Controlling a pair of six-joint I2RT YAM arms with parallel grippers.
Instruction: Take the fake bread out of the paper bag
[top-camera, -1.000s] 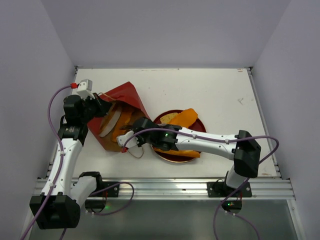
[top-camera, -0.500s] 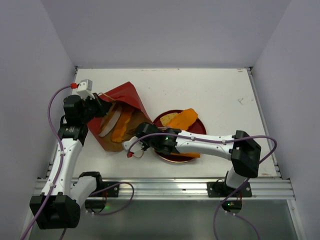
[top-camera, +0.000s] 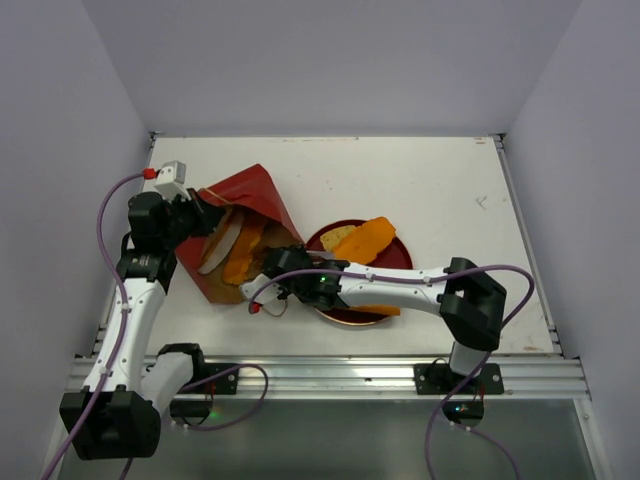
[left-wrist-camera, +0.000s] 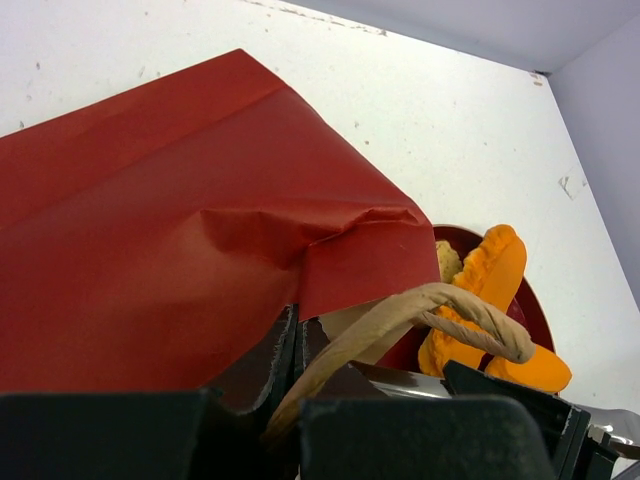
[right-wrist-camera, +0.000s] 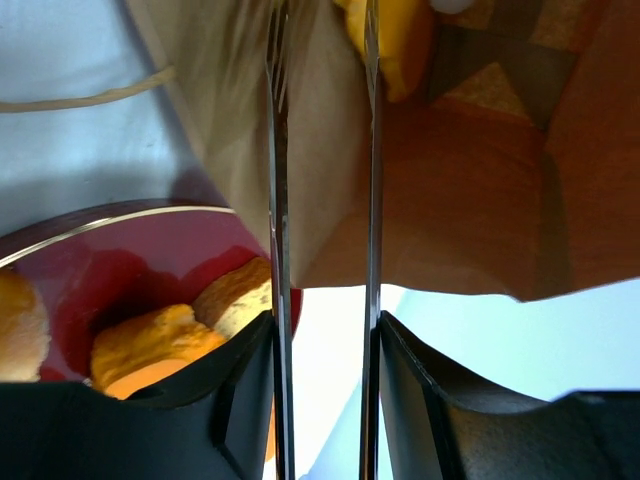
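Note:
The paper bag (top-camera: 250, 195) lies on its side at the left, red outside, its brown mouth facing the front right. My left gripper (left-wrist-camera: 296, 335) is shut on the bag's upper rim (top-camera: 203, 212), next to a cord handle (left-wrist-camera: 440, 305). Inside the bag lie a white-edged bun (top-camera: 220, 246) and an orange loaf (top-camera: 243, 258) of the fake bread. My right gripper (top-camera: 272, 262) stands open at the bag's mouth, its thin fingers (right-wrist-camera: 276, 150) pointing in toward the loaf (right-wrist-camera: 395, 40) with nothing between them. More bread (top-camera: 368, 238) lies on the red plate (top-camera: 398, 255).
The red plate (right-wrist-camera: 120, 255) sits just right of the bag, under the right forearm, with orange loaves and a pale slice (top-camera: 338, 236) on it. The bag's other cord handle (top-camera: 272, 306) lies loose on the table in front. Side walls close in left and right.
The right gripper stayed at the bag mouth and sank a little, with its jaws wider apart. The left gripper kept its hold on the rim.

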